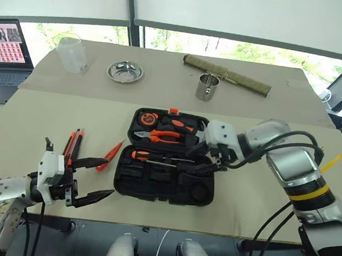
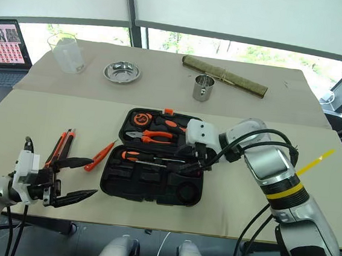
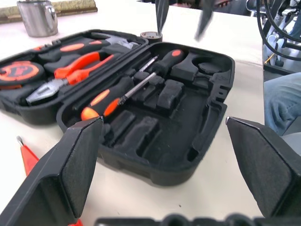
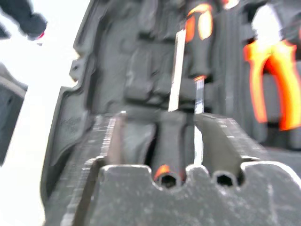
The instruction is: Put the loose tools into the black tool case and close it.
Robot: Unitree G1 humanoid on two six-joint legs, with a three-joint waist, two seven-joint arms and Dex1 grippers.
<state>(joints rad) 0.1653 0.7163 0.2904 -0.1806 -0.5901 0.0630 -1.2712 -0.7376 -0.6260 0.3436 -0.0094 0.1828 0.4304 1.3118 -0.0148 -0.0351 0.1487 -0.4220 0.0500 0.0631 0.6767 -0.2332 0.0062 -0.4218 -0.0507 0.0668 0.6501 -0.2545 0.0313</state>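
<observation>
While one orange-and-black screwdriver (image 1: 156,157) already lies in the open black tool case (image 1: 164,191) mid-counter, the utility knife (image 1: 72,145) and slim orange screwdriver (image 1: 110,155) remain left of it. Left pincer (image 1: 91,181) released, empty; right pincer (image 1: 211,163) over case, grip cannot tell. Case unclosed.

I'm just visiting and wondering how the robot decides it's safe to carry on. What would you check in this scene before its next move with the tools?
1. Black tool case lies open on the table: ok.
2. Two screwdrivers already lie in the near half: ok.
3. Slim orange screwdriver and the tools beside it are packed: not ok, they lie on the table left of the case.
4. Left gripper open and empty, ready to pick: ok.
5. Right gripper clear of the case: not ok, it hangs over the near half.
6. Right gripper empty: cannot tell.
</observation>
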